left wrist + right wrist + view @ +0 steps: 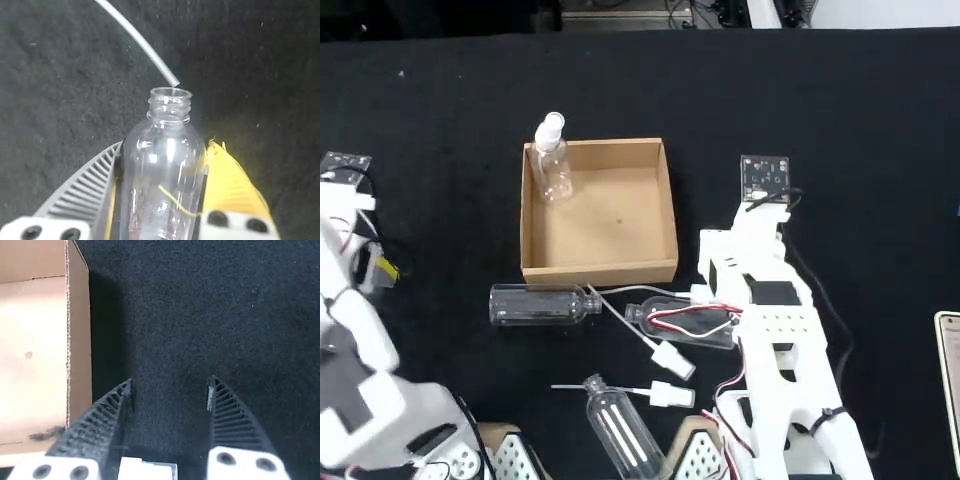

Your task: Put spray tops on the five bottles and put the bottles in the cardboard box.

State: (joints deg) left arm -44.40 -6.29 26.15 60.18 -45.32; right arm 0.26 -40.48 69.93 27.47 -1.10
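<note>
Black cloth (840, 110) covers the table. Cardboard box (610, 225) mid-table, with one clear capped bottle (553, 165) in its far-left corner. Left gripper (167, 145) is clamped on a clear uncapped bottle (165, 175) at the left side of the table, dip tube (140, 42) tip at its mouth. Right gripper (170, 385) is part open, holding nothing, over cloth beside the box wall. Three more open bottles (542, 304) lie in front of the box, two loose spray tops (670, 358) near them.

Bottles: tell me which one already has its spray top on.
The bottle in the cardboard box, at its far-left corner: a white spray top caps it. The four bottles outside the box have bare necks.
</note>
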